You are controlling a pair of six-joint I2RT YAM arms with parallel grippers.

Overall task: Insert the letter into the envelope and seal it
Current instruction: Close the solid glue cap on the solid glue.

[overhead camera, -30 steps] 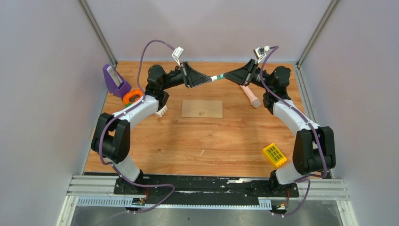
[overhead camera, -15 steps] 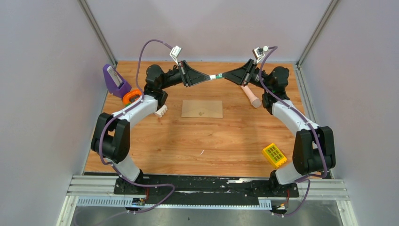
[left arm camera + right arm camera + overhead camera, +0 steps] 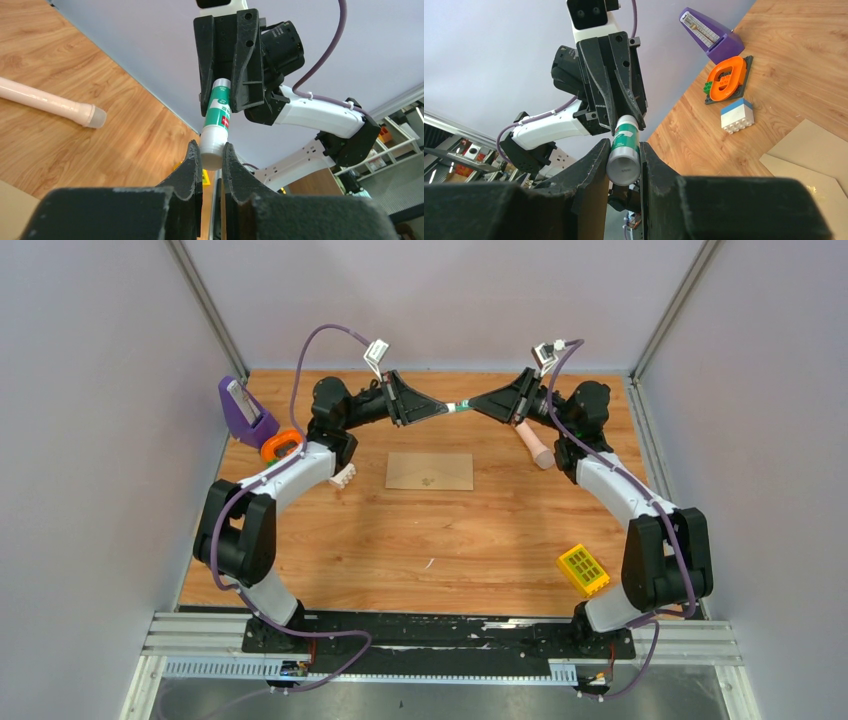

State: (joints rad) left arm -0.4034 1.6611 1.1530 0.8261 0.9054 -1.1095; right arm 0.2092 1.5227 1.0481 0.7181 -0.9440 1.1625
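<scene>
High over the back of the table, my right gripper (image 3: 472, 403) (image 3: 625, 145) is shut on the green body of a glue stick (image 3: 460, 405) (image 3: 625, 160). The stick's white cap (image 3: 214, 147) points at my left gripper (image 3: 447, 408) (image 3: 211, 145). Those jaws stand a narrow gap apart, with the cap's end right at their tips. Whether they press on it does not show. The tan envelope (image 3: 430, 468) (image 3: 819, 142) lies flat on the wood below, its pointed flap flat on the body. The letter is not in view as a separate sheet.
A purple metronome (image 3: 243, 410), an orange ring piece (image 3: 281, 445) and a white-and-blue brick (image 3: 343, 476) sit at the back left. A pale pink cylinder (image 3: 535, 445) lies under the right arm. A yellow block (image 3: 583, 570) rests at the front right. Walls enclose three sides.
The right gripper has edged a little left with the glue stick, closing the distance to the left gripper. The left arm has barely moved.
</scene>
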